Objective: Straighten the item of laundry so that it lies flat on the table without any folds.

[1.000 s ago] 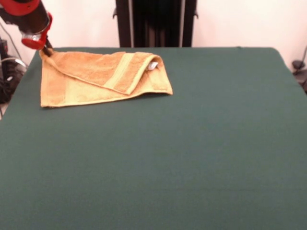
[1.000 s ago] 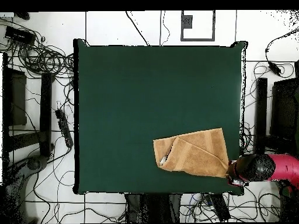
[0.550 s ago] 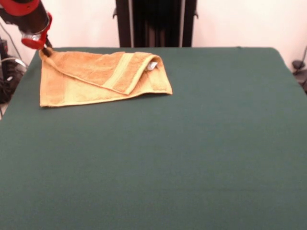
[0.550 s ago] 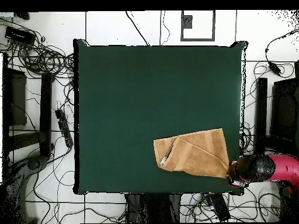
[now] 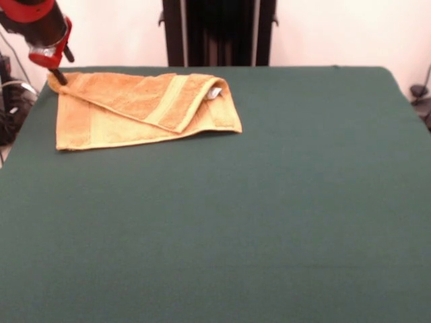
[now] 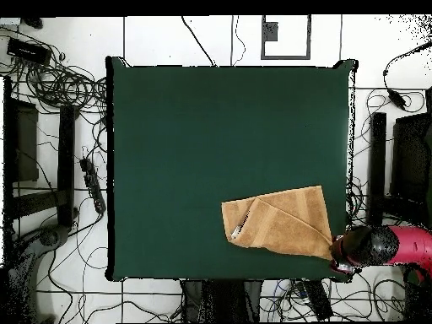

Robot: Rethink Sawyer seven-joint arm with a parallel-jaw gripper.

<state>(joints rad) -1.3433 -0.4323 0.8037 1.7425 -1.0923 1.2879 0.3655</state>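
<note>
- A plain pale wall point(image 5: 337, 30) runs behind the scene.
- A dark upright stand point(image 5: 219, 32) rises against that wall.
- The floor point(image 6: 152, 38) is white tile with dark grout lines.
- Black cables point(image 6: 59, 80) lie tangled across the tiles at one side.
- A power strip point(image 6: 91, 184) lies among the cables.
- Dark frame bars point(image 6: 377, 164) stand on the opposite side.
- Lighting is even and soft.

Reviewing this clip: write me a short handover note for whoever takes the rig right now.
Gripper: at the towel's far corner by the table edge; it is open and holds nothing.
Towel: in one corner of the table, folded over itself, with a flap lying diagonally across it and the white tag showing at the fold.
Done: nothing flattened yet.
Left: open the flap out and smooth the towel flat.
</note>
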